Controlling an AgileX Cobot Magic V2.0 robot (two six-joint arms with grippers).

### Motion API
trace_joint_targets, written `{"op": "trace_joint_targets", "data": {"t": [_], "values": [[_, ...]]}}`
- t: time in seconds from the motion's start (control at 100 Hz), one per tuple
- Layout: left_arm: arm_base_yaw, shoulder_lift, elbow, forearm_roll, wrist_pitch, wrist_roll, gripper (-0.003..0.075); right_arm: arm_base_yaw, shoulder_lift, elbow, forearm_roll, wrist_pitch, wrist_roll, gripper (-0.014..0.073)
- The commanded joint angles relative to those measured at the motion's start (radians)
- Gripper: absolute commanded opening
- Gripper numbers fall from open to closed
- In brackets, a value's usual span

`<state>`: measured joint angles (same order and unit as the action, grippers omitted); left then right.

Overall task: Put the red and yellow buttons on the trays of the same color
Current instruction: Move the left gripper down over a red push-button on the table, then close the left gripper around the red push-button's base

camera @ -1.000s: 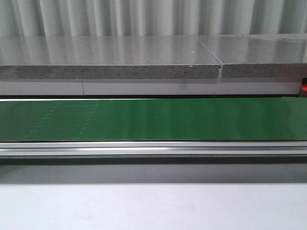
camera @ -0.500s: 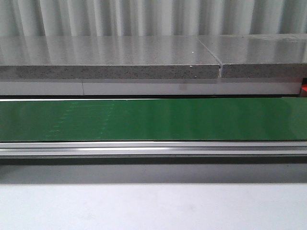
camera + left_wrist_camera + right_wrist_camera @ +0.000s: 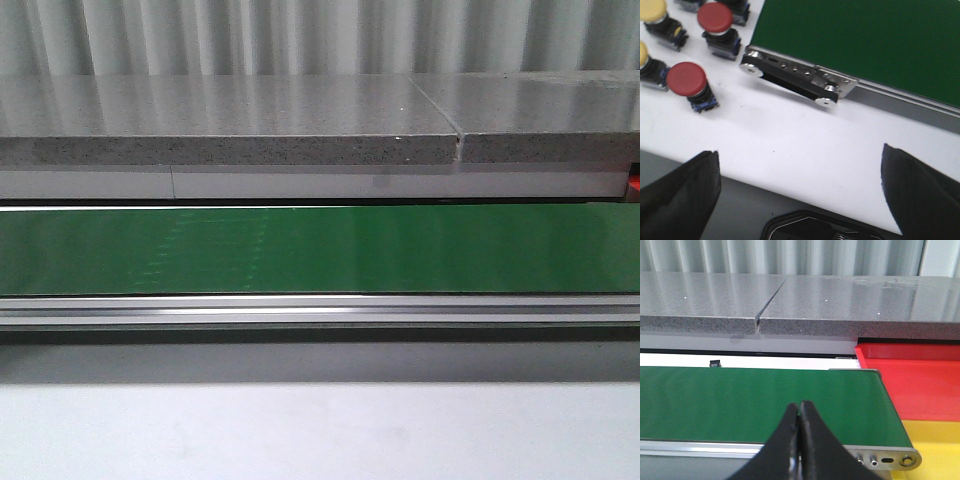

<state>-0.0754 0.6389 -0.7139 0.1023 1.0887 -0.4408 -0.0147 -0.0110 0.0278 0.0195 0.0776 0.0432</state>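
In the left wrist view two red buttons (image 3: 686, 79) (image 3: 715, 16) on black bases stand on the white table beside the conveyor's end. Yellow buttons (image 3: 652, 9) (image 3: 642, 54) stand just past them at the picture's edge. My left gripper (image 3: 800, 172) is open and empty over bare table, short of the buttons. In the right wrist view the red tray (image 3: 920, 385) and yellow tray (image 3: 935, 445) lie at the green belt's (image 3: 755, 400) end. My right gripper (image 3: 799, 406) is shut with nothing in it, over the belt's near rail. No gripper shows in the front view.
The green belt (image 3: 320, 250) runs across the front view with a metal rail (image 3: 320, 310) in front. A grey stone counter (image 3: 230, 130) stands behind it. A black and silver roller bracket (image 3: 795, 82) caps the belt's end near the buttons.
Faint marks on the green belt have shifted to the right. No arm or button shows in the front view at any moment.
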Motion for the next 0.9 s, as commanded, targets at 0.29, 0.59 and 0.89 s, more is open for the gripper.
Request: {"op": "trace_joint_targets", "data": {"t": [0.29,0.59,0.89], "values": [[0.014,0.007,0.142,0.124,-0.026,-0.206,0.0616,0.000,-0.014,-0.005,-0.012,-0.078,-0.001,-0.0067],[0.195,0.097,0.153,0.110,-0.098,-0.167,0.0616,0.002,-0.014,-0.005,-0.011,-0.078,-0.001,-0.0067],[0.397,0.316,0.153,-0.041,-0.283,-0.013,0.0616,0.002,-0.014,-0.005,-0.011,-0.078,-0.001,-0.0067]]}}
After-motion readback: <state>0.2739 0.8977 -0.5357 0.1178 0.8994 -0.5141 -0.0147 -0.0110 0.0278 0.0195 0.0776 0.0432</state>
